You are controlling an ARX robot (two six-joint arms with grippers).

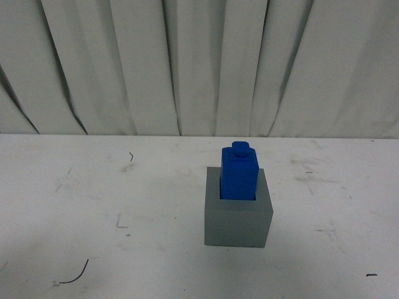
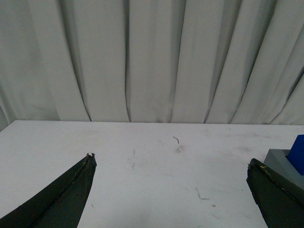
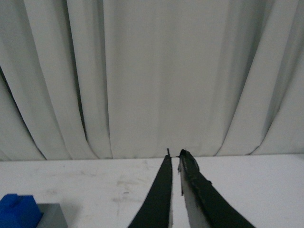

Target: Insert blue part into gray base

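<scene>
Blue part (image 1: 239,171) seated in gray base (image 1: 239,219); likely light, rigid, smooth plastic, best pinched at flat sides. Left gripper (image 2: 171,166) spread, empty; right gripper (image 3: 175,156) closed, empty.

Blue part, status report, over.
Left gripper open, empty. Right gripper shut, empty. Blue part upright in gray base recess. Nothing in the way.

One blue part (image 1: 239,171), one gray base (image 1: 238,225), apparently two grippers.
</scene>
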